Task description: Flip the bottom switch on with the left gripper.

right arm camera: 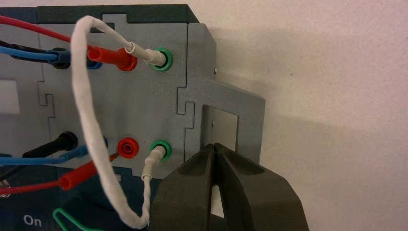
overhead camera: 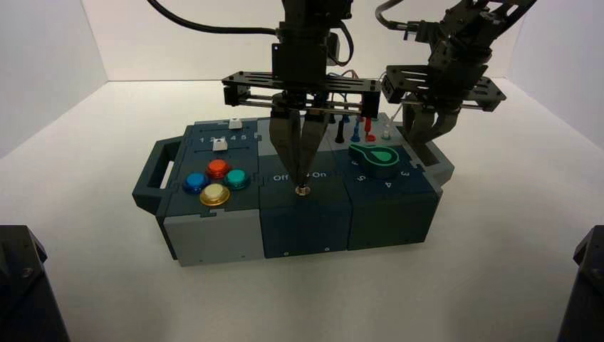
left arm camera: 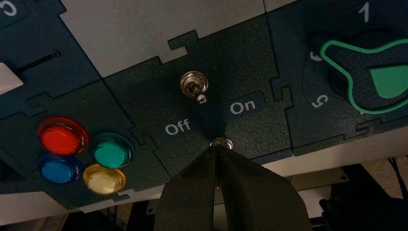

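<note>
High view: the left gripper [overhead camera: 302, 173] hangs over the middle dark blue panel of the box [overhead camera: 214, 239], fingers pressed together into one point. That point comes down just above the bottom switch [overhead camera: 303, 190], which sits in the front half of the panel below the "Off" and "On" labels. The right gripper [overhead camera: 427, 132] hovers over the box's far right end, near the wires [overhead camera: 356, 128], well away from the switch, so the left arm is plainly the nearer one. Buttons [overhead camera: 216, 182] lie to the left, the green knob [overhead camera: 376, 158] to the right.

Left wrist view: the closed fingers [left arm camera: 192, 192] meet at a tip touching or just beside the bottom switch [left arm camera: 221, 142]; only its silver nut shows, the lever hidden by the tip. The twin toggle [left arm camera: 194, 84] stands beyond, on the far side of the labels. "On" lies toward the knob [left arm camera: 370, 77], so I judge the push must run sideways along the box's long axis, toward the knob.

Right wrist view: the right gripper [right arm camera: 215, 151] has its fingers pressed together, holding nothing, over the grey end handle [right arm camera: 240, 120] beside the sockets.
</note>
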`<control>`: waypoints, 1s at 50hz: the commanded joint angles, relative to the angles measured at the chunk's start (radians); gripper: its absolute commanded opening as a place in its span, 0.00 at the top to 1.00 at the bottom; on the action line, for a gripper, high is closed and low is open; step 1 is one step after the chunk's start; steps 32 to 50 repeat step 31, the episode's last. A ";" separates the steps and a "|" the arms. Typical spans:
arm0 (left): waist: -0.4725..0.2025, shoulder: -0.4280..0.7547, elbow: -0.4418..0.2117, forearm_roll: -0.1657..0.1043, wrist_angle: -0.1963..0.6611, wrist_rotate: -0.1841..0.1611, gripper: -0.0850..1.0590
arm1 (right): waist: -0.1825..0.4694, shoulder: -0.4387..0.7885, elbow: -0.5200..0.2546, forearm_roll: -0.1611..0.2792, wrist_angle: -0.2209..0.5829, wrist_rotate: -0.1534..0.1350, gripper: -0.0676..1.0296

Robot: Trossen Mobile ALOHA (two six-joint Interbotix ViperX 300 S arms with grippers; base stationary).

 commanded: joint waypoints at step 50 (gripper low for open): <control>0.023 -0.195 0.169 0.072 -0.067 -0.048 0.95 | 0.003 0.052 -0.012 0.000 0.020 -0.006 0.96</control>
